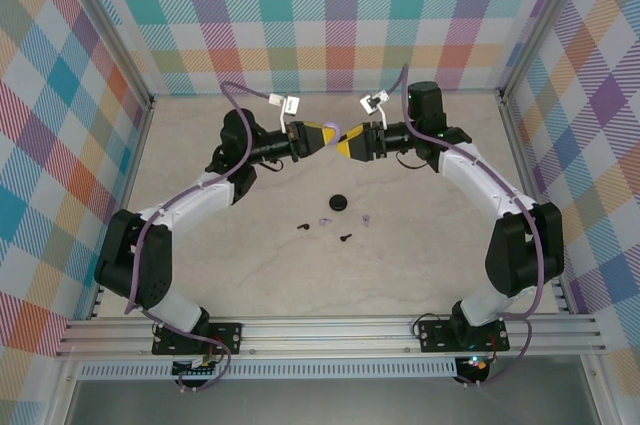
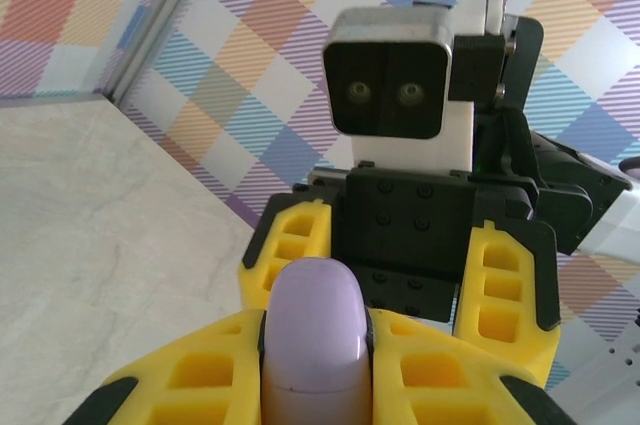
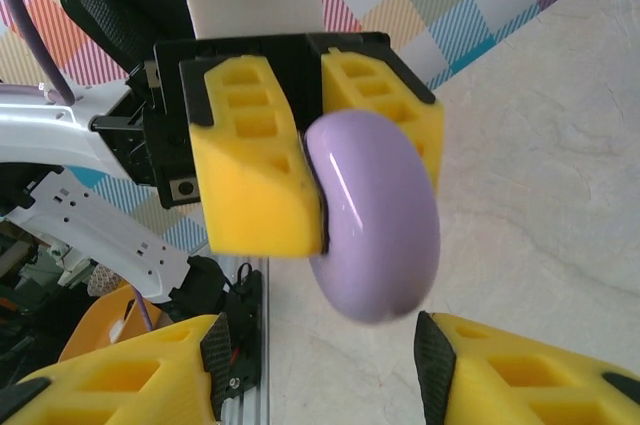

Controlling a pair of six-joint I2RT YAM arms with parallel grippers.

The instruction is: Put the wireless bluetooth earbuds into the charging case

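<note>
Top view: we see both arms bent inward, grippers nose to nose above the far-centre of the pale marbled bench [image 1: 300,285]. The L gripper [image 1: 322,135] is clamped on a pale lilac rounded charging case [image 1: 331,131], and the R gripper [image 1: 346,146] sits right opposite it. Nearer us on the bench lie a small round black case [image 1: 339,203] and the four tiny stemmed earbuds, all loose and well apart from the lilac case: a black earbud [image 1: 302,226], a lilac earbud [image 1: 324,221], a second black earbud [image 1: 345,237] and a second lilac earbud [image 1: 367,219].

Left wrist view: the lilac case [image 2: 312,315] stands pinched between the L gripper's yellow fingers [image 2: 190,375]. The R gripper faces us w/ jaws spread.

Right wrist view: the L gripper [image 3: 320,160] grips the case [image 3: 375,215] on both sides. The R gripper's own fingers [image 3: 120,380] are apart, approx. either side of the case's lower end, not touching it as far as we can tell.
</note>
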